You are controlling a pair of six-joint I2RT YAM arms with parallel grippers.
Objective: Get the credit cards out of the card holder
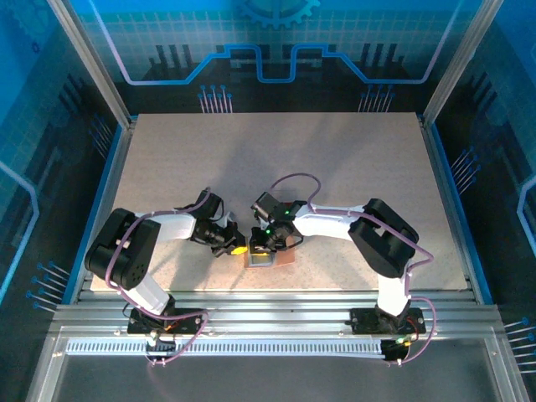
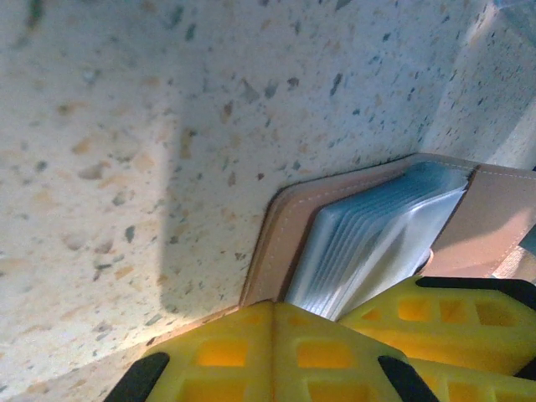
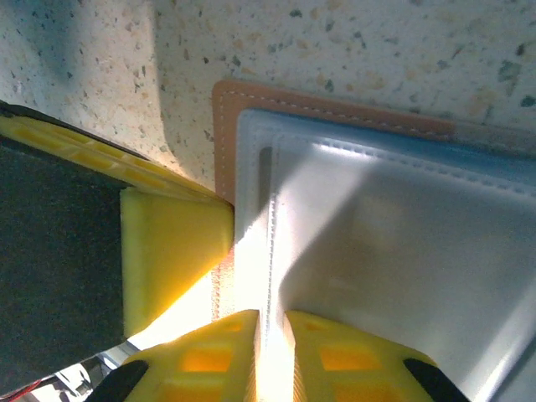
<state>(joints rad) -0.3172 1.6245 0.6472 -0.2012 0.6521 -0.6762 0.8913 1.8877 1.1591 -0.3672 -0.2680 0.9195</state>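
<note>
Table [image 1: 335,159]: speckled beige top, shadowed around its middle.
Rails [image 1: 276,303]: silver aluminium bars along the table's 6 o'clock edge.
Slotted strip [image 1: 251,345]: white, just outside the rails at 6 o'clock.
Wall panels [image 1: 276,42]: blue, line-printed, at 9, 12 and 3 o'clock.

Bright overhead light throws soft shadows across the table [image 1: 352,167]. The wrist views blur at the bottom, where glare whitens the card holder [image 3: 377,251].
</note>
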